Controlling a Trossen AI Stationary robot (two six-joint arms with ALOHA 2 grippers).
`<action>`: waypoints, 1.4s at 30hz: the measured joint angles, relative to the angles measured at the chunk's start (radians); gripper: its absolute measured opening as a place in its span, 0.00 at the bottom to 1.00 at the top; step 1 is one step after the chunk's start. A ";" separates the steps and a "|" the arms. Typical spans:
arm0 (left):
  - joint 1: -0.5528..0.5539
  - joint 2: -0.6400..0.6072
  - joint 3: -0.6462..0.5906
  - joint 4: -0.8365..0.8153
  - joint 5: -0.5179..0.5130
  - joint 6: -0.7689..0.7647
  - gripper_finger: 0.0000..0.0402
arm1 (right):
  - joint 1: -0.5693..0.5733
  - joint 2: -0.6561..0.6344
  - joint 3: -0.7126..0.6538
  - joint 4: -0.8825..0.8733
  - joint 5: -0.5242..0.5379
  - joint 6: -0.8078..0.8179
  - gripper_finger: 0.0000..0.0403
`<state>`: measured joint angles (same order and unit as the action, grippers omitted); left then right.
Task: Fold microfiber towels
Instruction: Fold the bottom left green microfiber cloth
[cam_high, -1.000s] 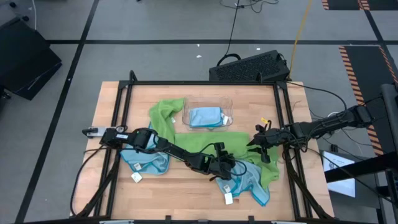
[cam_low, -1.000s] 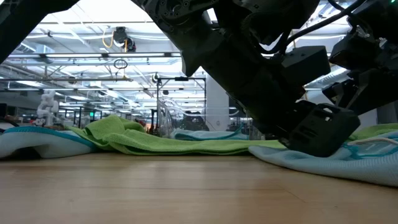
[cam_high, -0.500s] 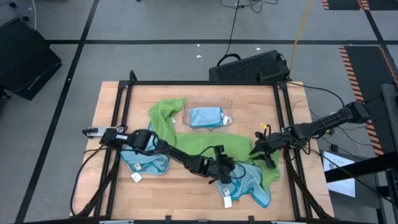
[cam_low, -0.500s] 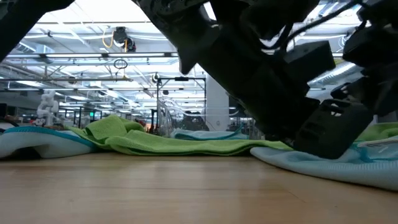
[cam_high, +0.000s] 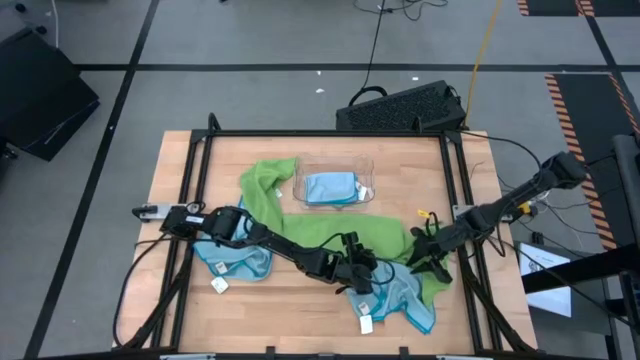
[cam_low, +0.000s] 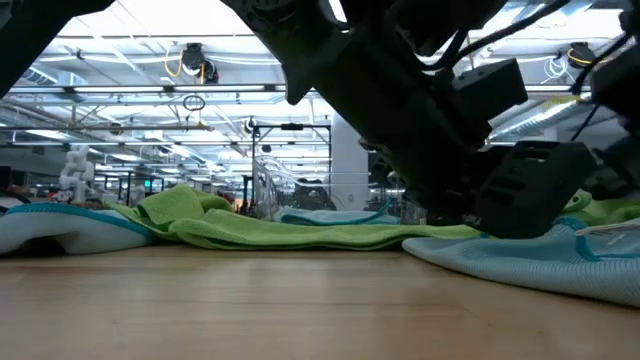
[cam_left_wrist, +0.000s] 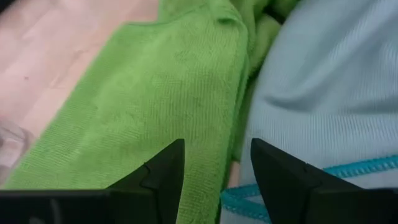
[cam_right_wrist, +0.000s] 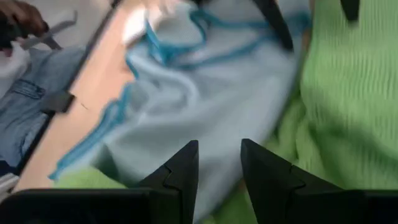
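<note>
Lime green and light blue cloths lie across the wooden table (cam_high: 180, 170). A large green towel (cam_high: 385, 232) stretches from the far left of the middle towards the near right, and a crumpled blue towel (cam_high: 405, 295) lies partly on its near right end, a white tag (cam_high: 367, 321) at its near edge. A second blue towel (cam_high: 235, 262) lies bunched at the near left under the left arm, and a third, folded (cam_high: 330, 187), sits inside the clear tray (cam_high: 300, 170) at the far middle. The left gripper (cam_high: 362, 276) reaches low across the table to where the green towel and the near right blue towel meet; its wrist view shows the fingers (cam_left_wrist: 165, 174) spread apart with nothing between them, just above the seam of green and blue. The right gripper (cam_high: 428, 252) is down at the right end of the green towel, beside the blue one; its fingers (cam_right_wrist: 180, 168) stand a little apart over the blue cloth, and no cloth shows pinched between them. In the low view the left gripper sits close over the cloths at the right.
</note>
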<state>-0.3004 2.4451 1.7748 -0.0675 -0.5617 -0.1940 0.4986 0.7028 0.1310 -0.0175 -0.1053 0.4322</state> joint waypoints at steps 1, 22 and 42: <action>0.000 0.000 0.000 -0.002 0.001 -0.001 0.47 | 0.005 0.003 -0.010 -0.002 0.003 0.019 0.28; 0.032 0.000 0.000 -0.004 0.051 0.021 0.47 | 0.086 0.077 -0.107 0.080 -0.003 0.248 0.07; 0.035 0.002 0.002 0.135 0.068 0.147 0.47 | 0.086 0.077 -0.109 0.119 -0.001 0.230 0.06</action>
<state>-0.2657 2.4466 1.7764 0.0677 -0.4940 -0.0470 0.5846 0.7795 0.0223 0.1019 -0.1062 0.6617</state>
